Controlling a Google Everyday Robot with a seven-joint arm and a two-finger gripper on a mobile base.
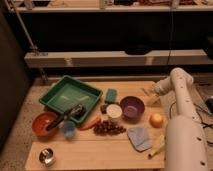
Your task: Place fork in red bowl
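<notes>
The red bowl (43, 123) sits at the table's left front, and a black-handled tool (64, 118) leans across its rim toward the tray. My gripper (150, 95) hangs low over the table's back right, at the end of the white arm (179, 85), and it looks open. A thin pale fork (145, 91) lies on the wood right by the gripper's tip, partly hidden by it. Nothing shows between the jaws. The bowl is far to the left of the gripper.
A green tray (70, 94) stands at the back left, with a teal sponge (111, 95) beside it. In the middle are a purple bowl (132, 106), white cup (114, 111), blue cup (67, 128), carrot (90, 122) and grapes (109, 128). Front: steel cup (47, 156), grey cloth (138, 136), yellow piece (156, 146), orange fruit (156, 119).
</notes>
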